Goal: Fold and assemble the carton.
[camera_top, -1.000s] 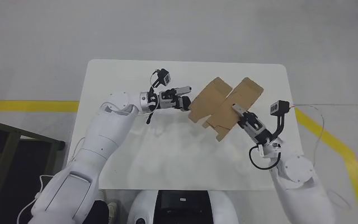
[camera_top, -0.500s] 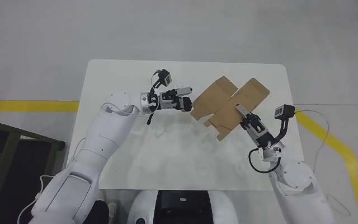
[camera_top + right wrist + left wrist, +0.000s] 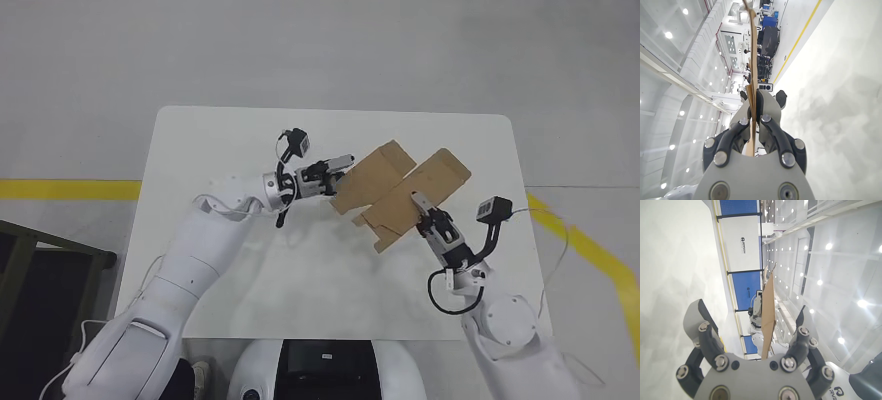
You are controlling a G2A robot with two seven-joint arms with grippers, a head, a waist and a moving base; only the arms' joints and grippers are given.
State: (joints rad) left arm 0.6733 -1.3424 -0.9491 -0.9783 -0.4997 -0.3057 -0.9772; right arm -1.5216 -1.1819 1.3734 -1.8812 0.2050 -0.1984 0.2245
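The carton [image 3: 400, 188] is a flat brown cardboard blank with flaps, held tilted above the white table [image 3: 250, 270]. My right gripper [image 3: 424, 200] is shut on its near edge; in the right wrist view the fingers [image 3: 759, 102] pinch the sheet [image 3: 753, 56] edge-on. My left gripper [image 3: 342, 166] is at the carton's left end and stands open. In the left wrist view the carton's edge [image 3: 768, 306] runs between the spread fingers of that gripper [image 3: 753, 315] without touching either pad.
The table's right edge [image 3: 522, 200] lies close behind the right arm. Yellow floor tape [image 3: 70, 188] runs past the table on both sides. Bare tabletop lies in front of and to the left of the carton.
The carton has shifted a little leftward and tilted up. The left gripper has come in around its left end, and the right arm has moved left with the carton in its grip.
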